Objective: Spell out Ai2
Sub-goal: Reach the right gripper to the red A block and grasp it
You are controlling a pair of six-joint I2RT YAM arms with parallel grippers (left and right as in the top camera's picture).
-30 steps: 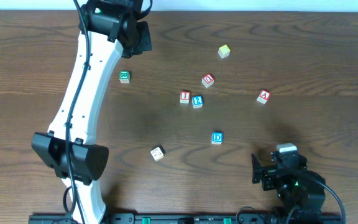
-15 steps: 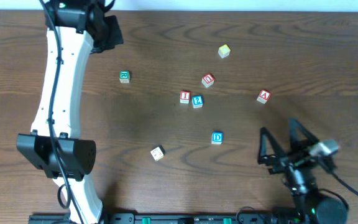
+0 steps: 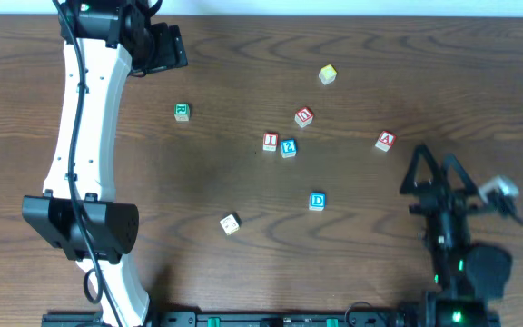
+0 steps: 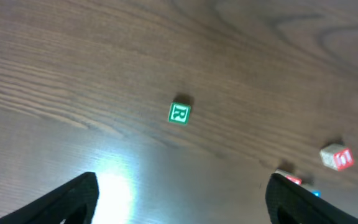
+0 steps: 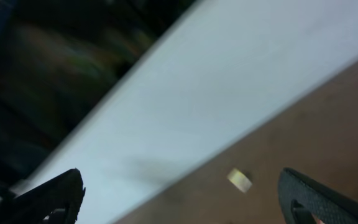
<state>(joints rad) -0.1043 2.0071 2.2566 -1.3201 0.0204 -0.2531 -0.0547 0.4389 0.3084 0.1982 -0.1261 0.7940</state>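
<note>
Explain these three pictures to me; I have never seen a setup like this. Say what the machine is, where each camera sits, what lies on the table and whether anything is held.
These are two robot arms at a wooden table. The overhead picture looks straight down: the white left arm reaches toward the far edge, and the dark right arm sits at the near right corner.

The other two pictures come from cameras on the wrists; the dark shapes in their bottom corners are each gripper's own fingers. The left gripper and the right gripper both stand open and hold nothing.

Small lettered cubes lie scattered on the table: a red A cube alone at the right, a red I cube close beside a blue 2 cube, a blue D cube, a green cube and a few others. The right wrist picture is blurred.
</note>
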